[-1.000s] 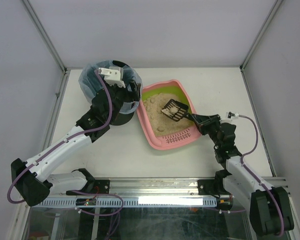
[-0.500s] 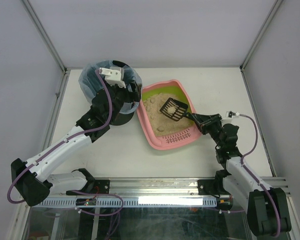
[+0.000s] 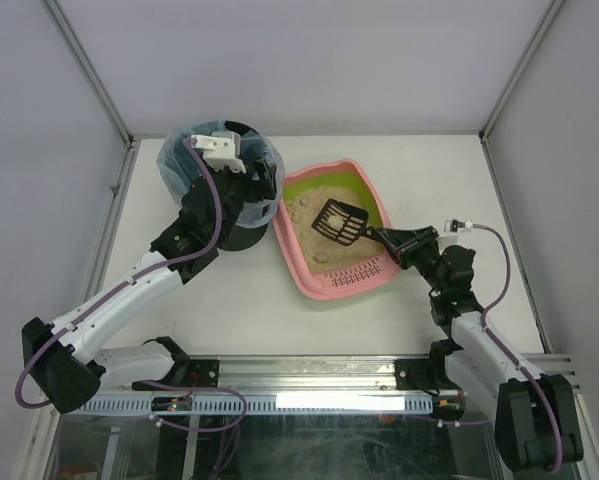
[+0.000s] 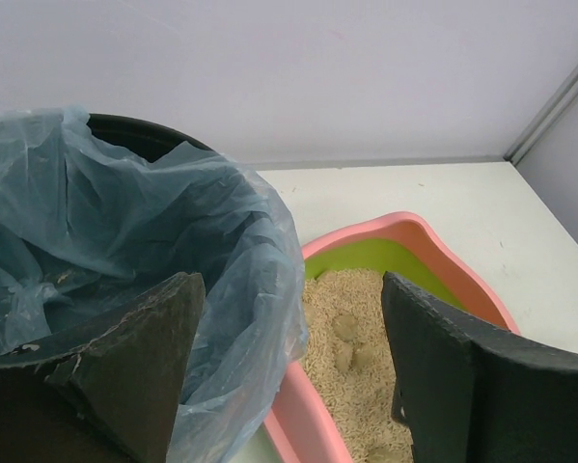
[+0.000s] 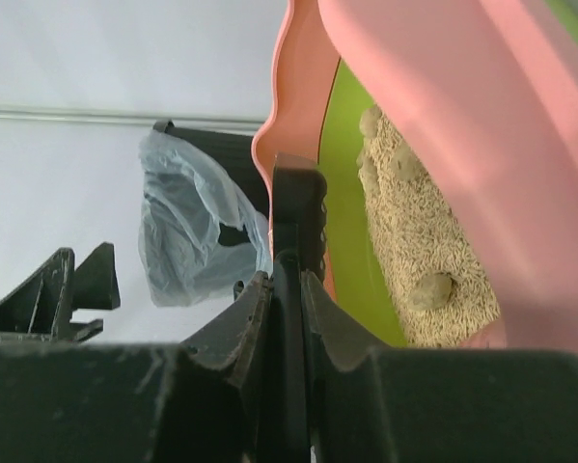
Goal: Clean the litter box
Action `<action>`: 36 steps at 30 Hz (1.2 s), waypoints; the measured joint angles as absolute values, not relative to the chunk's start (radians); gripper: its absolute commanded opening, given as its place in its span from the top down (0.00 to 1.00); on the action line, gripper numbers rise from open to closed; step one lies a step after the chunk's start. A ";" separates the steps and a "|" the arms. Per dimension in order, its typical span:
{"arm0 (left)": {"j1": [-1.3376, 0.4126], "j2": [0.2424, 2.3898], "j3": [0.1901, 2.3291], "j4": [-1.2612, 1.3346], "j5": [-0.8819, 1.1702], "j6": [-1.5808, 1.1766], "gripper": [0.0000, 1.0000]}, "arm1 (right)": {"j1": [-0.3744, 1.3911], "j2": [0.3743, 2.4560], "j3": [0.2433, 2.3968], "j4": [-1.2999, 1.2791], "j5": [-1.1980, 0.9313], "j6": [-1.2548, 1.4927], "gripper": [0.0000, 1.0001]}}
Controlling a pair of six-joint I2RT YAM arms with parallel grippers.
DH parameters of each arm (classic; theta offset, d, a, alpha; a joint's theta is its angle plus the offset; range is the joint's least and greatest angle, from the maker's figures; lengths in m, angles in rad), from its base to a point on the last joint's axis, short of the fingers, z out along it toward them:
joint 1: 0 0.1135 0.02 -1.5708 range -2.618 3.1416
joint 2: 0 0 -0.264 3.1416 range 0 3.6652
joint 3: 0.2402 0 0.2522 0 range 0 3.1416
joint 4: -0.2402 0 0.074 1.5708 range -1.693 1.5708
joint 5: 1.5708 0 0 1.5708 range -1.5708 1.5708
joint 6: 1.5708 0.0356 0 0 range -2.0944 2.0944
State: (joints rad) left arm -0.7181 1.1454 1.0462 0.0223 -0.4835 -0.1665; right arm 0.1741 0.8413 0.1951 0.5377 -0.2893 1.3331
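1. Top external: litter box (image 3: 287, 250) sits mid-table, just beside bin (image 3: 179, 150) — likely stiff but sand-heavy; take it by the pink rim.
2. Right gripper (image 3: 394, 241) pinches scoop (image 3: 339, 222) handle; left gripper (image 4: 290, 289) is spread, above the bin.

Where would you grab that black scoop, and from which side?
Grip the scoop by its thin handle from the near right, as the right hand does: it juts that way toward the litter box rim, leaving the slotted head free over the litter.
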 measured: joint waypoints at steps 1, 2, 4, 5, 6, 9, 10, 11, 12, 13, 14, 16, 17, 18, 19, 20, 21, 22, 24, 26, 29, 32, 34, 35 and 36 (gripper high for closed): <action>-0.718 1.145 1.046 0.022 -0.493 -0.167 0.23 | 0.171 0.845 0.197 0.537 -0.303 1.334 1.00; -0.718 1.145 1.046 0.022 -0.499 -0.167 0.23 | 0.157 0.834 0.197 0.524 -0.311 1.338 1.00; -0.718 1.145 1.046 0.022 -0.513 -0.167 0.23 | 0.121 0.811 0.197 0.507 -0.306 1.341 1.00; -0.718 1.145 1.046 0.022 -0.519 -0.167 0.22 | 0.110 0.809 0.199 0.508 -0.305 1.337 1.00; -0.718 1.145 1.046 0.022 -0.522 -0.167 0.22 | 0.106 0.821 0.208 0.508 -0.316 1.332 1.00; -0.711 1.146 1.046 0.022 -0.525 -0.167 0.22 | 0.083 0.848 0.223 0.508 -0.360 1.332 1.00; -0.711 1.146 1.046 0.022 -0.525 -0.167 0.22 | 0.066 0.843 0.222 0.502 -0.363 1.333 1.00; -0.706 1.146 1.046 0.022 -0.524 -0.166 0.22 | 0.055 0.841 0.223 0.498 -0.364 1.332 1.00; -0.703 1.146 1.046 0.021 -0.525 -0.166 0.22 | 0.049 0.842 0.229 0.488 -0.368 1.328 1.00; -0.697 1.146 1.046 0.021 -0.525 -0.166 0.22 | 0.049 0.846 0.237 0.478 -0.373 1.324 1.00; -0.691 1.146 1.046 0.020 -0.524 -0.166 0.22 | 0.052 0.852 0.249 0.469 -0.382 1.323 1.00; -0.670 1.145 1.046 0.015 -0.524 -0.166 0.22 | 0.059 0.852 0.272 0.446 -0.383 1.322 1.00; -0.659 1.144 1.047 0.010 -0.524 -0.166 0.22 | 0.059 0.851 0.287 0.433 -0.381 1.319 1.00; -0.643 1.142 1.047 0.004 -0.524 -0.167 0.22 | 0.060 0.852 0.310 0.408 -0.376 1.318 1.00; -0.630 1.140 1.047 -0.002 -0.524 -0.168 0.22 | 0.065 0.854 0.335 0.391 -0.370 1.317 1.00; -0.612 1.139 1.051 -0.013 -0.524 -0.171 0.22 | 0.069 0.860 0.356 0.384 -0.363 1.317 1.00; -0.593 1.139 1.057 -0.025 -0.523 -0.176 0.22 | 0.078 0.871 0.389 0.371 -0.354 1.317 1.00; -0.576 1.139 1.063 -0.035 -0.524 -0.182 0.21 | 0.091 0.889 0.427 0.360 -0.346 1.316 1.00; -0.535 1.138 1.079 -0.053 -0.522 -0.200 0.21 | 0.127 0.931 0.510 0.332 -0.329 1.308 1.00; -0.494 1.130 1.090 -0.068 -0.521 -0.218 0.21 | 0.174 0.984 0.617 0.299 -0.303 1.291 1.00; -0.445 1.099 1.091 -0.086 -0.523 -0.231 0.21 | 0.232 1.053 0.758 0.264 -0.273 1.262 1.00; -0.417 1.054 1.091 -0.087 -0.532 -0.236 0.20 | 0.284 1.134 0.894 0.245 -0.249 1.228 1.00; -0.417 1.028 1.090 -0.080 -0.547 -0.236 0.20 | 0.320 1.201 0.986 0.227 -0.233 1.198 1.00; -0.417 1.016 1.090 -0.075 -0.552 -0.236 0.19 | 0.340 1.245 1.039 0.221 -0.226 1.179 1.00; -0.417 1.009 1.089 -0.070 -0.554 -0.236 0.19 | 0.362 1.294 1.097 0.213 -0.223 1.157 1.00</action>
